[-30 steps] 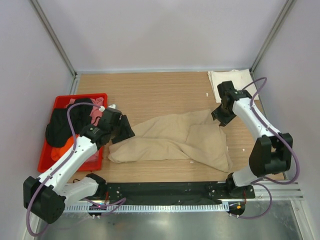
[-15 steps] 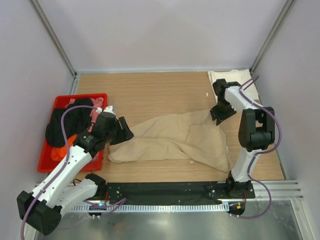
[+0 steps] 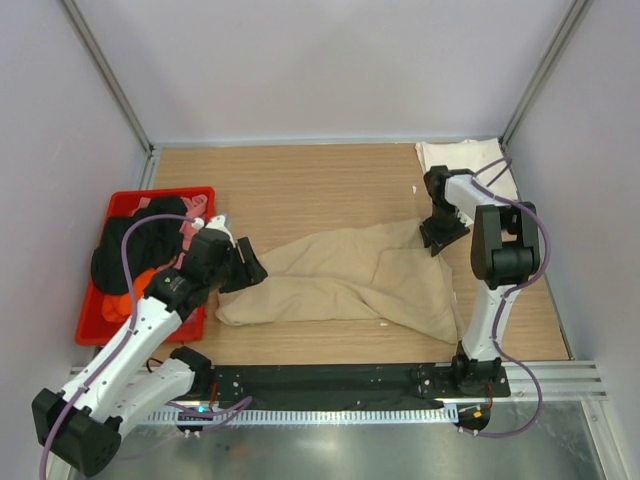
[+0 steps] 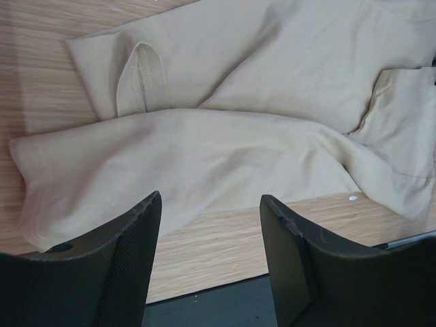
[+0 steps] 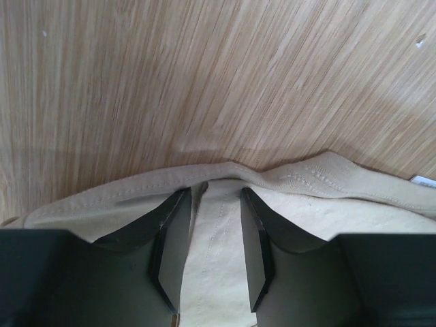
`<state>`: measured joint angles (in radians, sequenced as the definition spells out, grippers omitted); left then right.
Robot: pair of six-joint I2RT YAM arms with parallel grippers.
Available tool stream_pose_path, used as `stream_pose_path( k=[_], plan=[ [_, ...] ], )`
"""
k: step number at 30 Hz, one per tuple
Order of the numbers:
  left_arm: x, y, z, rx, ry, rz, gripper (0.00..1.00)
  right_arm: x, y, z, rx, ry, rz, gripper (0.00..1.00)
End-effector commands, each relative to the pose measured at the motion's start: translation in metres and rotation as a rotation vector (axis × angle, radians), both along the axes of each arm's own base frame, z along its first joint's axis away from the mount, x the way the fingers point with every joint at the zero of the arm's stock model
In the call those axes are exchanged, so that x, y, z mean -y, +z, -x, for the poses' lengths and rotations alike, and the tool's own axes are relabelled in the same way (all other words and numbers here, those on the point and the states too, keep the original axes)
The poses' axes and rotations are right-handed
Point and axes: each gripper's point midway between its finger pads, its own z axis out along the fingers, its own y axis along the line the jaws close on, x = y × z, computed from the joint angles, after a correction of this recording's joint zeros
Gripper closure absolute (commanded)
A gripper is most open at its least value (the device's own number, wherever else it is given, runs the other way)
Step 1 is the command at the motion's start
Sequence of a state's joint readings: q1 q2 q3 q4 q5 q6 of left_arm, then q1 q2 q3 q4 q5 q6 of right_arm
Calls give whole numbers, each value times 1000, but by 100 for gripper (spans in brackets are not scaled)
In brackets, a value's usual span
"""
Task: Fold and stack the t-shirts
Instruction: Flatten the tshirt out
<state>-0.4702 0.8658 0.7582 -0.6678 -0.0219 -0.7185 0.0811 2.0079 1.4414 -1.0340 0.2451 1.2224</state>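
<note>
Top external view shows the tan t-shirt (image 3: 330, 285) sprawled across the middle of the worktop (image 3: 300, 185), nearer the arms than the cream-white t-shirt (image 3: 460, 155) in the far right corner. The left end effector (image 3: 243, 266), fingers spread and empty, hovers at the tan shirt's left end. The right end effector (image 3: 436, 238) sits half-spread astride its far right hem, cloth between the fingers but apparently not squeezed. A pull from that one corner alone would likely drag the whole shirt and deepen its creases. It lies crumpled, one sleeve turned over, layers overlapping.
</note>
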Motion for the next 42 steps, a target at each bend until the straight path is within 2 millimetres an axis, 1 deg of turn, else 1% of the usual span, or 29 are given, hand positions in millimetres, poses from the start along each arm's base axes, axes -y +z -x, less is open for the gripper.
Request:
stream_pose_path(
  k=[1,2,4,5,6,8,9,10,11,12,13,14,15,16,19,21,23,25,26,28,29,31,37,41,42],
  plan=[
    [3,7,-6,51,-23,8,39,10,-4,-7,11,-25,46,60],
    [3,7,-6,50,-22,6,39,13,-5,-6,9,-25,59,61],
    [3,5,-6,47,-19,2,39,17,-4,-5,2,-19,68,71],
    [2,4,-6,45,-17,-1,39,19,-1,-4,3,-16,80,78],
    [2,3,-7,46,-15,-3,39,21,3,-3,4,-8,90,92],
    [0,3,-10,50,-9,-14,39,28,13,-1,7,-5,118,99],
    [-1,2,-12,46,-7,-28,39,32,24,-2,24,5,127,99],
    [-4,2,-15,52,8,-47,39,35,29,-2,28,12,136,99],
    [-5,6,-19,62,12,-62,39,38,38,-3,39,20,148,99],
    [-8,6,-18,50,14,-80,39,40,45,-4,54,27,158,99],
    [-9,3,-21,37,21,-103,39,46,56,-4,79,41,181,99],
    [-10,3,-22,33,16,-115,39,48,61,-5,93,47,190,99],
    [-10,7,-24,39,15,-118,39,50,66,-4,102,51,197,99],
    [-9,5,-26,29,15,-125,39,54,73,-4,115,69,204,99],
    [-9,3,-31,27,19,-140,39,53,84,-13,159,124,192,99],
    [-6,2,-33,14,16,-138,39,51,82,-17,179,168,155,99],
    [-4,2,-33,6,11,-130,39,48,76,-16,177,178,122,99],
    [-5,1,-35,11,21,-129,39,49,69,-10,164,180,127,99],
    [-5,0,-35,9,25,-132,39,49,70,-14,184,184,131,99],
    [-5,-2,-35,1,24,-135,39,46,64,-14,183,227,114,98],
    [-5,-3,-34,-5,22,-134,39,44,61,-17,196,236,104,94],
    [-4,-4,-32,-11,16,-128,39,40,52,-15,177,250,85,90],
    [-7,-7,-27,-6,29,-123,39,40,21,-5,99,246,71,84],
    [-7,-8,-26,-13,22,-124,39,37,16,-5,106,245,56,75],
    [-6,-8,-26,-14,18,-122,39,37,17,-5,108,243,54,74]
  ],
)
